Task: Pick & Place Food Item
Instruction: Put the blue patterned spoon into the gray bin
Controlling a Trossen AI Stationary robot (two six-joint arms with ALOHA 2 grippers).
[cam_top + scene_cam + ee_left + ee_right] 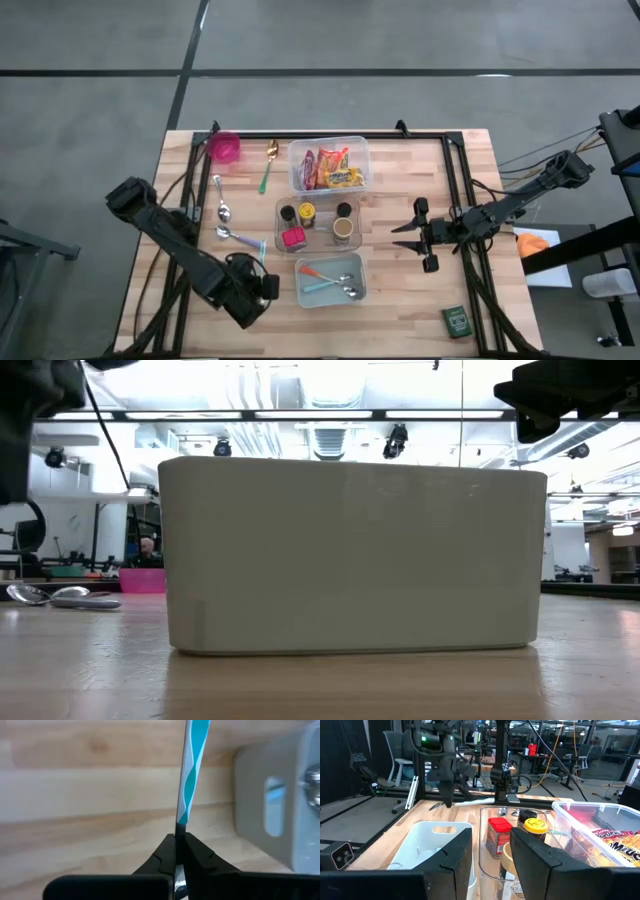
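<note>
left gripper (268, 287) at table's 7 o'clock, fingers clamped on teal-white utensil handle (189, 775) – just beside white bin (330, 280) rim. right gripper (405, 237) at 3 o'clock, fingers parted, empty, bare wood around. snack packets (333, 167) in clear container (359, 150) at 12 o'clock edge.

high view looks straight down; low view sits at tabletop height, close against the white bin (350, 555), which both wrist views share.
</note>
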